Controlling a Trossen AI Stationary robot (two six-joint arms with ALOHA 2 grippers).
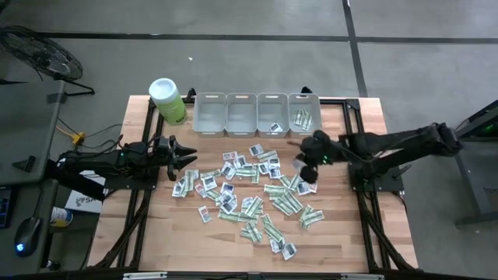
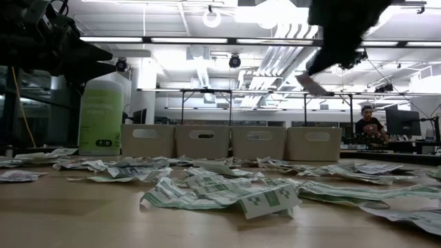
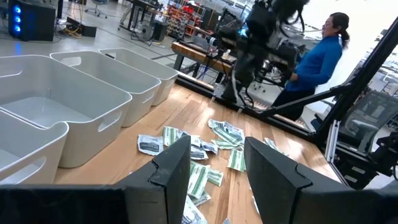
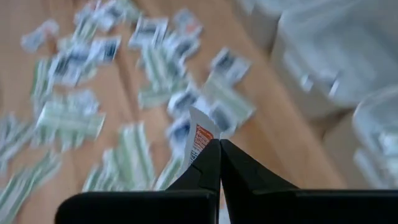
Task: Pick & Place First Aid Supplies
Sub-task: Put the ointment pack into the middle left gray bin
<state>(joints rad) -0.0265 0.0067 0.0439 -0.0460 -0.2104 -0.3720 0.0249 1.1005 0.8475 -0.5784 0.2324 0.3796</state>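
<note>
High view: the first aid packets (image 1: 249,190) lie scattered across the table (image 1: 148,225), in front of four grey bins (image 1: 257,113). The left hand (image 1: 187,159) waits at the pile's edge, fingers spread. The right hand (image 1: 303,154) is near the rightmost bin.

Low view: the right hand is raised, gripping a white packet (image 2: 311,84).

Right wrist view: the fingers, pressed together, pinch the white packet with an orange print.

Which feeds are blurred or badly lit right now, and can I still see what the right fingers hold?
Right wrist view: background smeared, but the right gripper shows sharp, shut on a white packet with an orange print. Low view: arms silhouetted against bright ceiling lights, the nearest packets soft. Left wrist view: reasonably clear; the left gripper open, empty.
</note>
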